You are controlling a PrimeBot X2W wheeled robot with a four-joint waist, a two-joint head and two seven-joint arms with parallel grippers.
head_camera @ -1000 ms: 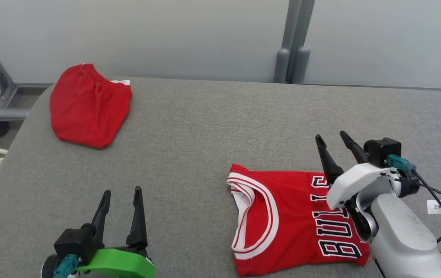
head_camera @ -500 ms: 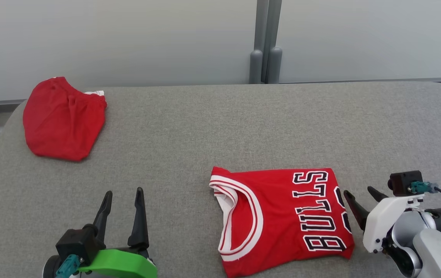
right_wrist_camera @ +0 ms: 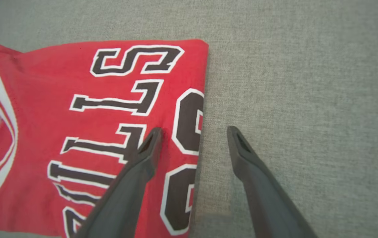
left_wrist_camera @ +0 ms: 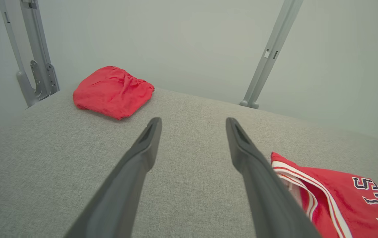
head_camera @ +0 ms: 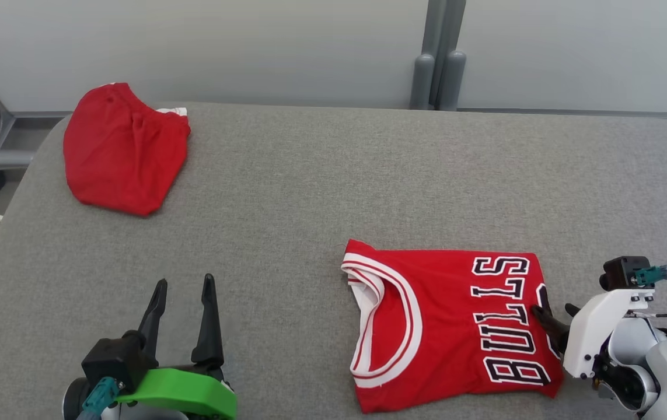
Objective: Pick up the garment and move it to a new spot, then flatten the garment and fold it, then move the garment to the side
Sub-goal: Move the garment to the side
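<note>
We see the red jersey (head_camera: 450,324) lying flat on the grey counter (head_camera: 310,186), in the near part on our right side. It is folded. Its white and red collar points to our left, and the black letters "BULLS" run along its right part.

Our right pincer (head_camera: 552,308) is at the right edge of the jersey, and its jaws are spread wide with nothing between them. In the right wrist view the pincer (right_wrist_camera: 193,129) stands across this edge. One finger (right_wrist_camera: 142,158) is over the lettered cloth of the jersey (right_wrist_camera: 86,109) and the other finger (right_wrist_camera: 251,165) is over the bare counter (right_wrist_camera: 308,82). We cannot tell if the fingertips touch the cloth or only hang above it.

Our left pincer (head_camera: 185,280) is at the near left, well apart from the jersey. Its jaws are also released and it carries nothing. In the left wrist view its two fingers point across the counter, with the jersey (left_wrist_camera: 341,191) to the side of them.

A second red garment (head_camera: 123,154) lies crumpled at the far left corner of the counter. Behind the counter there is a pale wall with a grey post (head_camera: 438,70).
</note>
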